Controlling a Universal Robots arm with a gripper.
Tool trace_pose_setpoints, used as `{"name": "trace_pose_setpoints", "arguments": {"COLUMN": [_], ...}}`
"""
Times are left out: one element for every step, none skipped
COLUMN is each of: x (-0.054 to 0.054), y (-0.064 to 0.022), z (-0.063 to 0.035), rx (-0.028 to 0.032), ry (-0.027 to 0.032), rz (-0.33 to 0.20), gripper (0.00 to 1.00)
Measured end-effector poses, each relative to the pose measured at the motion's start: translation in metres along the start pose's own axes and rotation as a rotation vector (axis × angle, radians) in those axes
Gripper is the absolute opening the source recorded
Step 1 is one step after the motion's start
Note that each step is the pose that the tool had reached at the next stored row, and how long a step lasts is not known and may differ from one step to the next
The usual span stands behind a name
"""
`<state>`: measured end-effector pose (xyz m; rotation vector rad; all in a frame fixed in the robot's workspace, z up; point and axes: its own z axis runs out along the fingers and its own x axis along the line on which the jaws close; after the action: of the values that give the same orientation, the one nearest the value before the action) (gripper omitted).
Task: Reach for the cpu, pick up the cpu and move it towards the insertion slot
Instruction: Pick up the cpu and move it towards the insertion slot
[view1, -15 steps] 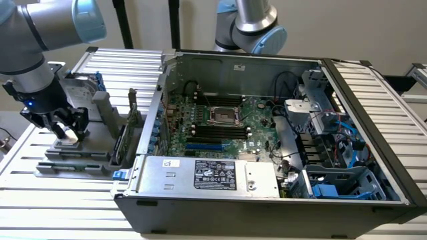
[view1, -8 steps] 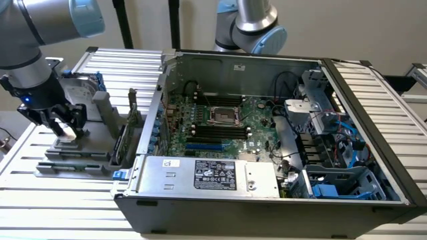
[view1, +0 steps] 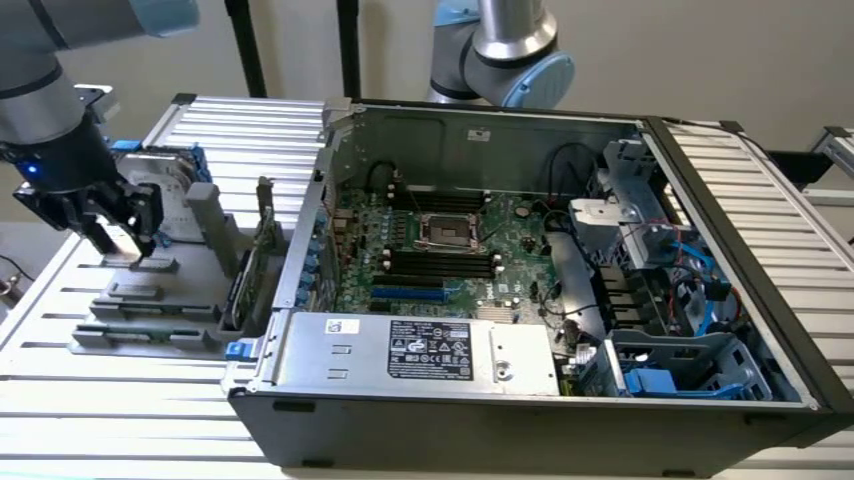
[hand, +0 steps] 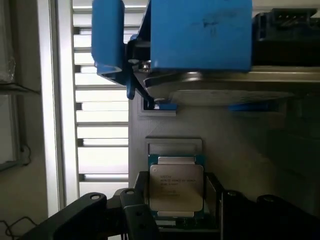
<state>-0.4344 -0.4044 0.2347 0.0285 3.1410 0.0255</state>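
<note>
Print on the cpu lid is a few faint grey lines, too small to read. The black-and-white label on the power supply carries logos and text, also unreadable.

Cpu: flat square chip, silver-grey metal top, green board showing at its edges. It is held just above the grey parts fixture at the exterior view's 9 o'clock, outside the computer case.

Gripper is just above the fixture. In the wrist view its black fingers sit tight against two opposite cpu edges with no gap visible, so it is clamped on the chip.

Hard drive with blue rails stands just beside the cpu on the fixture.

Insertion slot, with shiny frame and dark centre, is mid-motherboard, roughly 3 o'clock from the gripper and well apart. The case wall and an upright card stand between them. Black memory slots lie at the slot's 6 o'clock. Space above the slot is open.
</note>
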Motion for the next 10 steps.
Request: {"name": "trace_pose_setpoints", "arguments": {"x": [0.0,0.0,0.0,-0.001,-0.001,-0.002,-0.002,-0.003,-0.004,-0.006], "y": [0.0001,0.0001,0.0002,0.0003,0.0003,0.0004,0.0005,0.0006,0.0007,0.0008], "z": [-0.0044,-0.009,-0.0135,-0.018,-0.0225,-0.0272,-0.0316,-0.0364,-0.0409,-0.0454], "rx": [0.0001,0.0,0.0,0.0001,0.0001,0.0001,0.0001,0.0,0.0001,0.0002], "ry": [0.0002,0.0001,0.0001,0.0002,0.0002,0.0003,0.0004,0.0003,0.0004,0.0007], "rz": [0.0,0.0,0.0,0.0,0.0,0.0,0.0,0.0,0.0,0.0], "gripper": [0.55,0.55,0.55,0.55,0.55,0.55,0.55,0.55,0.55,0.55]}}
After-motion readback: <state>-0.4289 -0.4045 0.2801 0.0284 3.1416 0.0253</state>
